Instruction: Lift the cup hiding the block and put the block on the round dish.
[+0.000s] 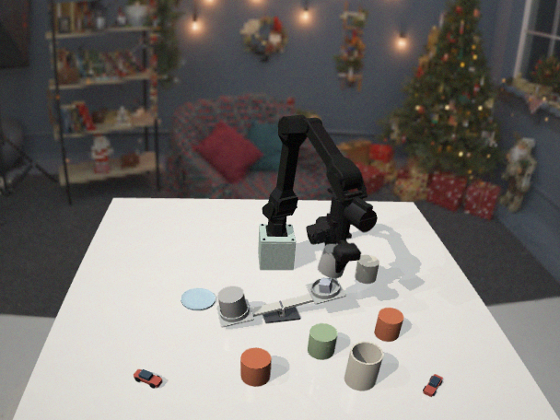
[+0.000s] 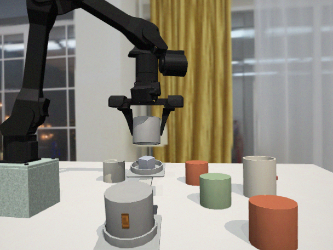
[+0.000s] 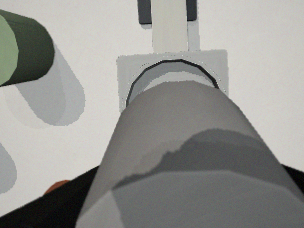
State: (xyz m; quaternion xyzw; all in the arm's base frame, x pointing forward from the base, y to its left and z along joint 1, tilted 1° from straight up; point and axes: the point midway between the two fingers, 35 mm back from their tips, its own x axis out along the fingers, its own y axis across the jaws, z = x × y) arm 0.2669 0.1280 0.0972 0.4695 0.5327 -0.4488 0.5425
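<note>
My gripper (image 2: pixel 147 134) is shut on a grey cup (image 1: pixel 328 263) (image 2: pixel 146 129) (image 3: pixel 185 117), held upright, mouth down, above the far end of the balance. Below it a small pale blue-grey block (image 1: pixel 325 285) (image 2: pixel 147 162) sits uncovered inside the ringed pan (image 1: pixel 339 297) (image 2: pixel 161 173) (image 3: pixel 123 65), with a gap between cup and block. The other grey cup (image 1: pixel 232 300) (image 2: pixel 128 211) stands in the opposite pan, an orange mark on its side. The balance beam (image 1: pixel 298 304) (image 3: pixel 170 32) slopes down toward that cup. The blue round dish (image 1: pixel 198 299) lies beside that pan, bearing nothing.
A short grey-beige cylinder (image 1: pixel 367 270) (image 2: pixel 113 171) stands beside the block's pan. A green cylinder (image 1: pixel 321 342) (image 2: pixel 215 191), two orange cylinders, a tall beige cup (image 1: pixel 362 370) (image 2: pixel 259 178) and two red toy cars are toward the front in the top view.
</note>
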